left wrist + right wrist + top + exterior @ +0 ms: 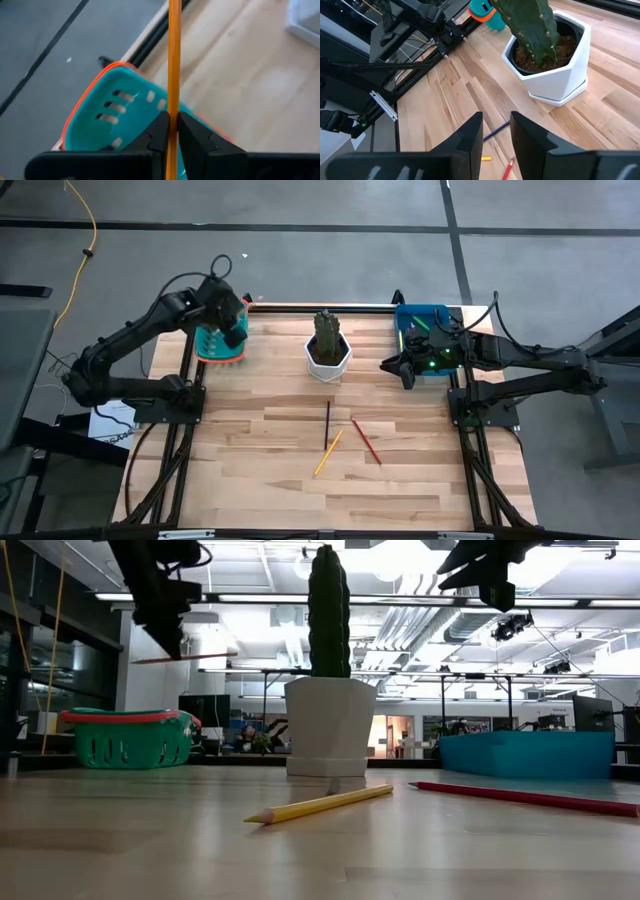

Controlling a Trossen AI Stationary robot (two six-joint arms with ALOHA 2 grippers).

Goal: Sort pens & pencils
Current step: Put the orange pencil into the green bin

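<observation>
The left gripper (pixel 172 131) pinches an orange pencil (pixel 174 60) above the green basket (pixel 215 348). The right gripper (pixel 403 366) hovers empty with its fingers slightly parted beside the blue bin (pixel 412 315); below and ahead of it, dark (pixel 327 425), yellow (pixel 328 452) and red (pixel 366 440) pencils lie on the counter (pixel 250 470)

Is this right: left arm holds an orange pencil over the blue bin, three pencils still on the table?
Not quite. The left gripper holds the orange pencil over the green basket, not the blue bin, which sits by the right arm; the left wrist and high views show it. Three pencils on the table is right.
</observation>
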